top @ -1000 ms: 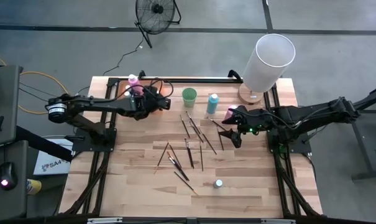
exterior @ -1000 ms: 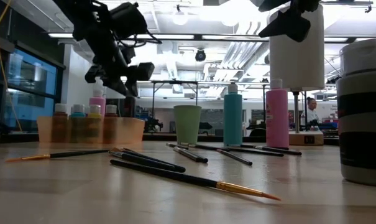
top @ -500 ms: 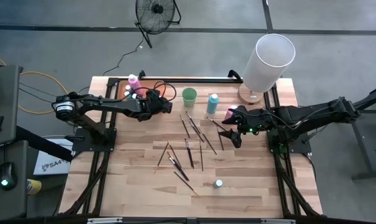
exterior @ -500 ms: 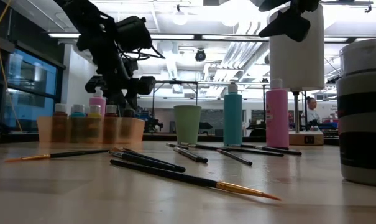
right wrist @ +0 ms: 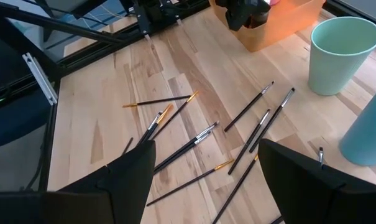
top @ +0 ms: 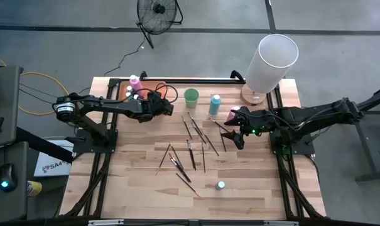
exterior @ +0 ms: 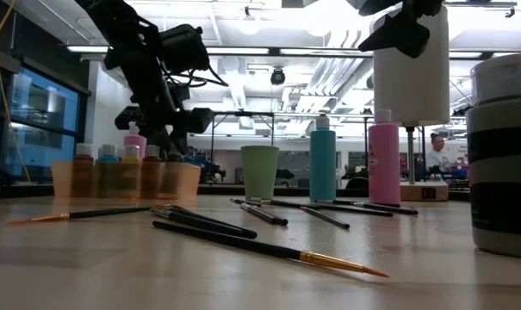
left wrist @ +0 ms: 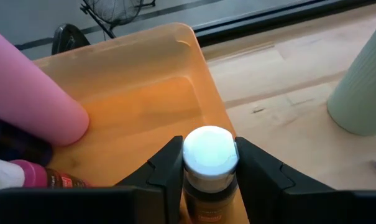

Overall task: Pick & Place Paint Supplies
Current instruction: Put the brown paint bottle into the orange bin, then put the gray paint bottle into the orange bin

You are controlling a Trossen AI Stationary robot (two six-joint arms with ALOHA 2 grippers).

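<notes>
One small paint bottle (left wrist: 209, 163) with a white cap sits clamped between the fingers of my left gripper (left wrist: 207, 177), lowered into the orange tray (left wrist: 138, 93) near a tall pink bottle (left wrist: 32, 93). My right gripper (right wrist: 206, 186) hangs spread wide and empty over the scattered brushes (right wrist: 194, 140), beside the other pink bottle.
</notes>
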